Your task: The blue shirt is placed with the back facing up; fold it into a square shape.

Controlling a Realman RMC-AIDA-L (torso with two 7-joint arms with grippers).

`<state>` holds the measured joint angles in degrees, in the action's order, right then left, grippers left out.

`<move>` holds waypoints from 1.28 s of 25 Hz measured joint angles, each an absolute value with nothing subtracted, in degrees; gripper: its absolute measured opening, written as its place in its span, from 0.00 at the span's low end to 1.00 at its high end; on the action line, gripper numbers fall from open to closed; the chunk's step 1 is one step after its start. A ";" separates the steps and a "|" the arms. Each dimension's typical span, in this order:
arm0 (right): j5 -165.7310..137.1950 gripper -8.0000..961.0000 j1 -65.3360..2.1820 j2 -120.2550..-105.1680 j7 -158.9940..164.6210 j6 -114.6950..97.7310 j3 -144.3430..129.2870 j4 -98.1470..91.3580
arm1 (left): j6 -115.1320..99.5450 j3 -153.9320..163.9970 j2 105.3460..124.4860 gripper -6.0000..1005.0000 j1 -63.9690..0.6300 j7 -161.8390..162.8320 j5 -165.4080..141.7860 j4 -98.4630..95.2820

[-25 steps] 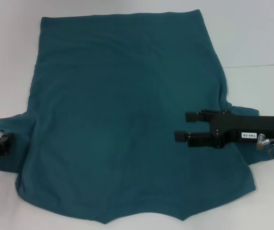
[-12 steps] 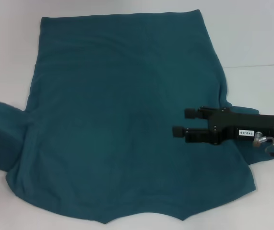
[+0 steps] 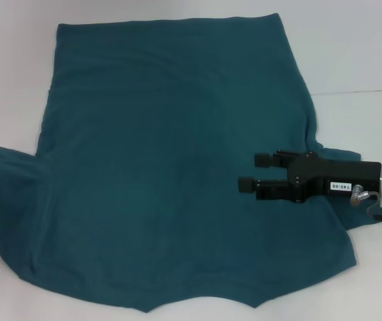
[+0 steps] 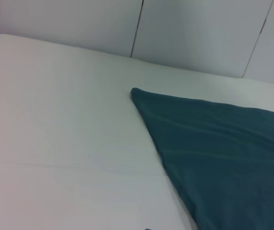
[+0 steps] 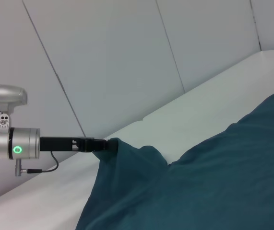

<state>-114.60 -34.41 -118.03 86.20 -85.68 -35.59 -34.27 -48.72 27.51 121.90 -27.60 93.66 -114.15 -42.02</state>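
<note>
Shirt (image 3: 170, 167) sleeve — in left gripper (image 5: 106, 144)

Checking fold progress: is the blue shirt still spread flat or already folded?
Mostly spread: the blue shirt lies open; only its left sleeve is lifted, pinched by the left tool.

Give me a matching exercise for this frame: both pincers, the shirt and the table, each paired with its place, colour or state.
Things:
1. left pincer
2. right pincer
3. shirt
4. table

Descriptions:
a. open, over the shirt's right side
b. white
c. gripping a sleeve tip, holding it off the table
d. teal-blue, spread out, plain side up

Pairs: 1-c, 2-a, 3-d, 4-b
</note>
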 joint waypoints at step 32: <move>-114.61 0.94 -34.02 -118.03 85.63 -85.74 -35.81 -34.10 | -67.33 28.48 123.87 0.01 -30.61 97.49 -110.60 -37.06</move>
<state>-114.61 -34.02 -118.03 85.63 -85.74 -35.81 -34.10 -67.33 28.48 123.87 -30.61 97.49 -110.60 -37.06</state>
